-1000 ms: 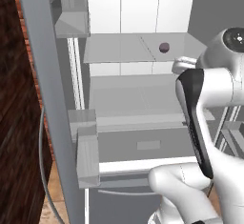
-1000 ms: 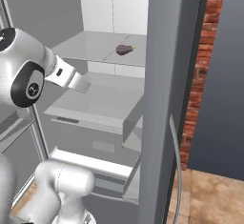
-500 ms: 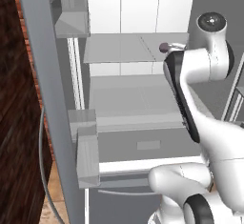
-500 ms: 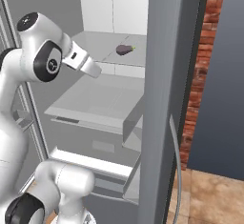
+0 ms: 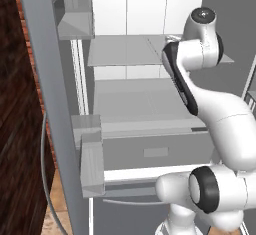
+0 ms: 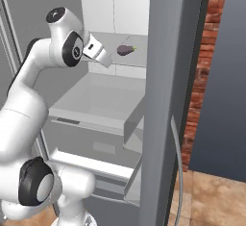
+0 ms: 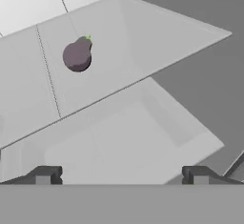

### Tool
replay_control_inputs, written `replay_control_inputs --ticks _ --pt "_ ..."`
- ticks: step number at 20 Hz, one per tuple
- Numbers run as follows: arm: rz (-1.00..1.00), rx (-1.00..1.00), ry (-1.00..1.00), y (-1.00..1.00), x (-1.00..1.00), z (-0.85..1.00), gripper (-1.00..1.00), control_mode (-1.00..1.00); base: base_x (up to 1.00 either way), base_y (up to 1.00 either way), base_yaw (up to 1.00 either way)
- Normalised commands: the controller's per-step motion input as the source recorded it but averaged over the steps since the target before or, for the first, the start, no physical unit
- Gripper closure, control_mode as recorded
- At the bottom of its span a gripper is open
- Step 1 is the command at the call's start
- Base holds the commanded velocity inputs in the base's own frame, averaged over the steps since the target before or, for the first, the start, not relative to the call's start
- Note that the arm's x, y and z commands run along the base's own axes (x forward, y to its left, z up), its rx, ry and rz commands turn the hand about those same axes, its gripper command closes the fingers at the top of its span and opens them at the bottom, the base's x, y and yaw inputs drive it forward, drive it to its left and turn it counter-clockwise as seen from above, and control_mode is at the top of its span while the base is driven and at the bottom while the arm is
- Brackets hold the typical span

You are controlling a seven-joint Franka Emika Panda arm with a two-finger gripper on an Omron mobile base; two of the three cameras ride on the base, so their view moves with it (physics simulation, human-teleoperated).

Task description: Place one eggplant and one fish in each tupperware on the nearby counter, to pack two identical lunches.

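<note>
Fridge interior, seen from the left base view: grey shelves (image 5: pixel 125 54) stacked behind an open door, with the white arm rising at the right and bending toward the upper shelf. Its wrist covers the spot where it reaches.

From the right base view, the gripper (image 6: pixel 106 62) is raised to the level of that upper shelf, pointing inward. A small mauve-brown eggplant (image 6: pixel 125 50) lies on the shelf just ahead of the gripper and slightly above it, near but apart. Nothing is between the fingers. The eggplant's long axis runs roughly across the shelf, with a pale green stem tip at the end farther from the arm.

In the hand view, the two dark fingertips (image 7: pixel 44 175) stand spread wide at the bottom edge, with nothing held. The eggplant (image 7: pixel 77 55) sits ahead of them on the shelf, toward the upper left of the view, so it lies forward and off to one side of the gripper's line. A lower shelf (image 7: pixel 119 142) lies directly beneath the fingers.

Judging from this, the coming move is a reach forward, shifted sideways to centre the eggplant between the fingers.
</note>
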Motion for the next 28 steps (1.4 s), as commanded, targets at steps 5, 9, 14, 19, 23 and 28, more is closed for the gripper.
replay_control_inputs --ticks 5,9,14,19,23,28 --pt "0.00 0.02 0.01 -0.05 0.75 0.00 -1.00 -1.00 0.00 0.00 0.00" --pt "0.00 0.00 0.00 -0.12 0.66 0.00 -1.00 -1.00 0.00 0.00 0.00" --pt "0.00 0.00 0.00 -0.16 0.66 -0.01 -1.00 -1.00 0.00 0.00 0.00" --pt "0.00 0.00 0.00 -0.20 0.59 -0.11 -1.00 -1.00 0.00 0.00 0.00" --pt "0.00 0.00 0.00 -0.19 0.57 -0.15 -1.00 -1.00 0.00 0.00 0.00" --pt "0.00 0.00 0.00 -0.17 0.58 -0.14 -1.00 -1.00 0.00 0.00 0.00"
